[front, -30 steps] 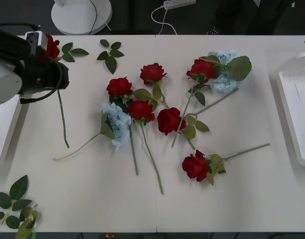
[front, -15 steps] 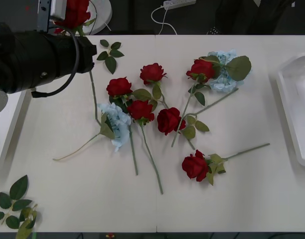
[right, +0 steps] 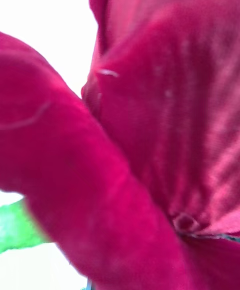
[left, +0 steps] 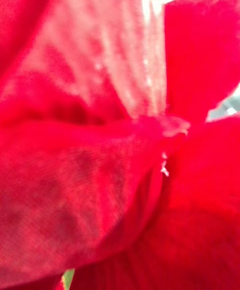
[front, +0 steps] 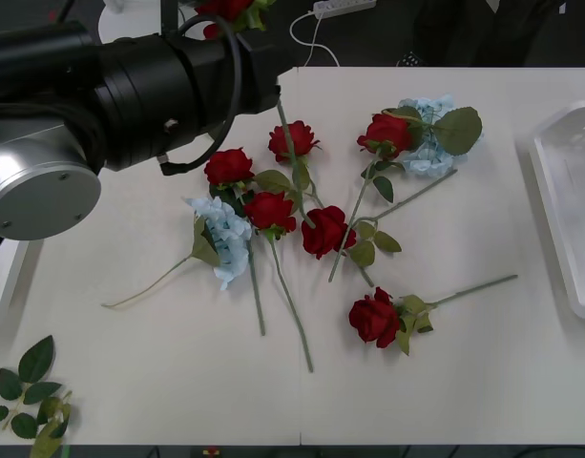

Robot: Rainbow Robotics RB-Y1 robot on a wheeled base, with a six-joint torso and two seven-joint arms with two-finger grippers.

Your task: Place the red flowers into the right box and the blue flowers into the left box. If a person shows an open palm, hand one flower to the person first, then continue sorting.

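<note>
My left arm (front: 130, 95) reaches across the table's back left, and a red flower (front: 225, 8) rides high at the left gripper (front: 201, 24), its stem (front: 290, 143) dangling over the pile. Its petals (left: 120, 130) crowd the left wrist view. Several red flowers lie mid-table, among them one (front: 229, 166) near the arm and one (front: 374, 317) at the front. One blue flower (front: 225, 234) lies left of centre, another (front: 428, 134) at the back right. The right box (front: 569, 191) sits at the right edge, the left box (front: 4, 277) at the left edge. Red petals (right: 150, 120) press against the right wrist camera.
Loose green leaf sprigs (front: 25, 382) lie at the front left corner. A white round base (front: 130, 19) and a power strip (front: 344, 7) sit beyond the table's far edge. Bare tabletop stretches along the front and between the pile and the right box.
The left arm has swung from over the left box toward the table's middle, carrying the red flower higher and to the right; its stem now hangs over the pile.
</note>
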